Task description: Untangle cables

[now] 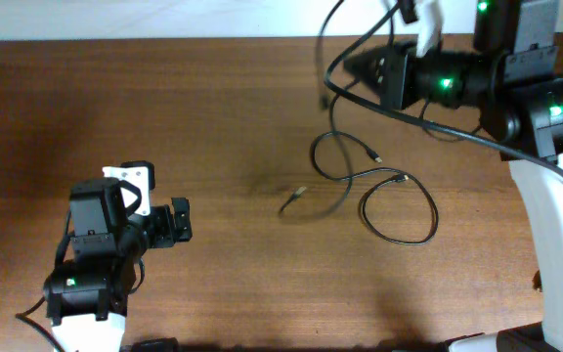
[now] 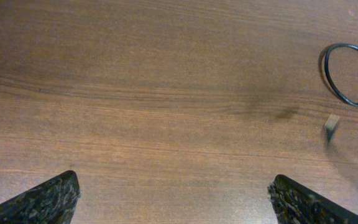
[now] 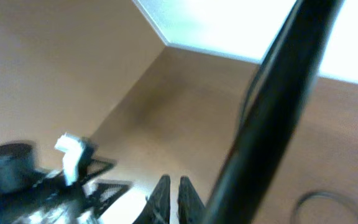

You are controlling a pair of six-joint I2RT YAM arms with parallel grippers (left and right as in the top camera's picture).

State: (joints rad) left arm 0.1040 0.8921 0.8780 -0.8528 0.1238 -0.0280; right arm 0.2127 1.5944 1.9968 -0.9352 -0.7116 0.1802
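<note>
Left gripper sits nearest me at the lower left, well above bare tabletop. Its jaws are spread as wide as they go, with nothing between them. In the left wrist view I see only wood grain between the two fingertips.

Mid-table, right of centre: the cables lie in loose loops, well apart from the left gripper. One closed loop is toward the right. A second cord curves left of it, ending in a silver-tipped plug that hangs above the wood.

Far side, upper right: right gripper points left above the cables, jaws fully closed. A thin cord rises from the loops toward its tip. I cannot tell whether the cord is pinched, as the right wrist view is blurred and crossed by a thick black arm wire.
</note>
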